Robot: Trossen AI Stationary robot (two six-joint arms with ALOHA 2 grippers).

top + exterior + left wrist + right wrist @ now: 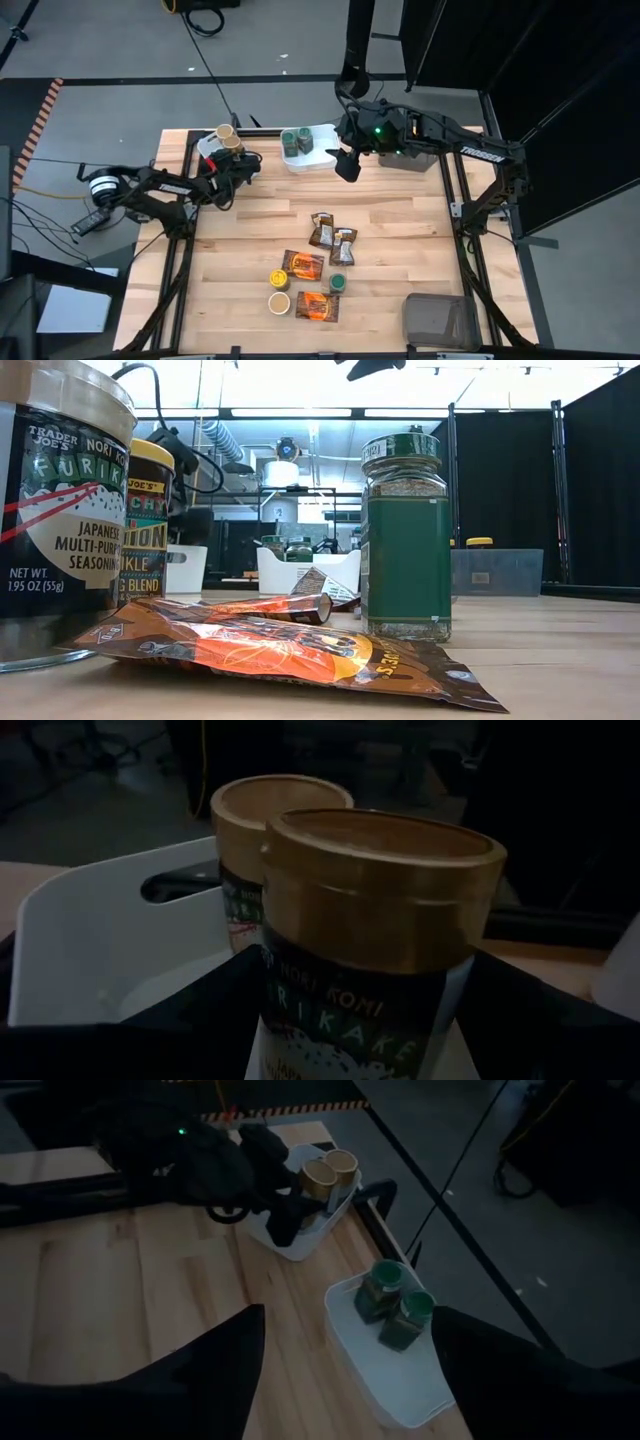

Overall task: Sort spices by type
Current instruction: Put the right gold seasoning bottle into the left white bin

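1. Spices are only partly sorted: four jars sit in tubs, and seven things are left loose on the wooden table (400,230).
2. Two grey bins wait. One grey bin (440,318) is at the lower right of the high view. The other grey bin (415,160) is at the upper right, under the right arm. I can see yellow-lid jars in the upper one, but cannot see anything in the lower one.
3. Two white tubs stand along the top edge of the table. The left tub (207,148) holds two tan-lid jars (229,138). The middle tub (322,152) holds two green-lid jars (296,141).
4. The left gripper (240,168) is right at the left tub, close up to the nearer tan-lid jar. I cannot tell if it grips that jar or has let go.
5. The right gripper (348,165) hangs just to the right of the middle tub. It is spread wide and carries nothing.
6. Four orange packets (303,265) lie in the middle of the table. They have no home yet, so they are the biggest job left.
7. Three small jars stand among the packets: a yellow-lid jar (279,277), one more tan-lid jar (279,302) and one more green-lid jar (338,283). I think the last two belong in the tubs with their twins.
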